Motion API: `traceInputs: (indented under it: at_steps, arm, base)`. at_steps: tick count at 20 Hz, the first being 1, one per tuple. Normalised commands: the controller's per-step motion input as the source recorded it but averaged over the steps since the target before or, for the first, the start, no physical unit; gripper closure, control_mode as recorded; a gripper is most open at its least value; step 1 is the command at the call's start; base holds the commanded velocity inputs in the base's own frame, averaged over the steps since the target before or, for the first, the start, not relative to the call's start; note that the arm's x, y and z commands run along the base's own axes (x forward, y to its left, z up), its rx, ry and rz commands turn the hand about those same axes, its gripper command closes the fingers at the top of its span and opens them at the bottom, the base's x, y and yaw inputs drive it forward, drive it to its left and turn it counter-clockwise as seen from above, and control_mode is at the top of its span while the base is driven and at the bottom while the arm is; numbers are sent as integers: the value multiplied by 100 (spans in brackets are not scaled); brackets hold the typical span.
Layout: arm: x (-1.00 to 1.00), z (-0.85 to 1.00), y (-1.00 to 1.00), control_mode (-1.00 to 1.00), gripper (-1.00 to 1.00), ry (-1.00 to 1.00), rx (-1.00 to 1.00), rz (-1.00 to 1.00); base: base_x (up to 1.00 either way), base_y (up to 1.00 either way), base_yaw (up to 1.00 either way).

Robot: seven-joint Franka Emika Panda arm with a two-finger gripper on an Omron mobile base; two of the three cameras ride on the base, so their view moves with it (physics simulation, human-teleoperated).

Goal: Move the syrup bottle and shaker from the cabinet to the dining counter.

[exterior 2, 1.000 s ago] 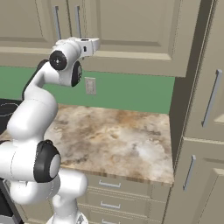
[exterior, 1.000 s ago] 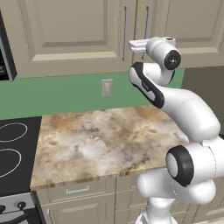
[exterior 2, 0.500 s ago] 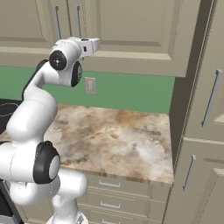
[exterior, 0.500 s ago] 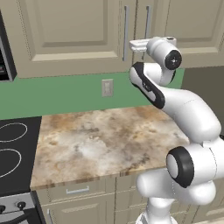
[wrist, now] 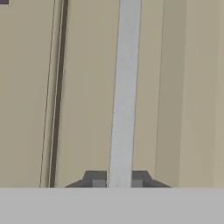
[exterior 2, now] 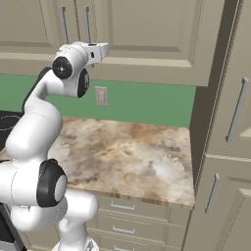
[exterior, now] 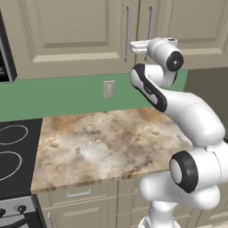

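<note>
We see the arm raised high, its hand level with the lower part of the cabinet (exterior: 67, 35), whose panelled doors are shut. The gripper (wrist: 119, 180) points straight at a door front. In the hand view a silver bar handle (wrist: 124, 92) runs the full height of the picture, its long axis standing nearly upright with a slight lean, and it passes between the two dark fingertips (wrist: 97, 178), one on each side of it. The fingers stand close beside the bar; we cannot tell whether they press on it or only straddle it.

In the left base view the hand reaches leftward toward the pair of handles at the door seam, its tip at the right handle, with the left handle just beyond it. The bars run vertically there too. The fingertips themselves are too small to make out in that view.

The right base view shows the hand from the other side, pointing at the right one of the two handles (exterior 2: 62, 24), which rise above the arm's elbow. It also shows a tall cupboard (exterior 2: 230, 122) at the right edge, with its own bar handles, which the left base view does not.

Below the arm lies a marbled worktop (exterior: 102, 142), with a wall socket (exterior: 109, 89) on the green wall behind it and a black hob (exterior: 13, 156) to its left.
</note>
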Motion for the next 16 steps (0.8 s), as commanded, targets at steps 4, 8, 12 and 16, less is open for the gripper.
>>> traceInputs:
  at_steps: [4,8,12,16]
  arm:
    - [-55,0,6,-100,100,2,-7,11]
    - [-87,0,0,-100,100,1,-10,9]
    - [-99,0,0,-100,100,1,-10,4]
    - [-100,0,0,-100,100,1,-8,0]
  base:
    - [0,0,0]
    - [0,0,0]
    - [0,0,0]
    - [0,0,0]
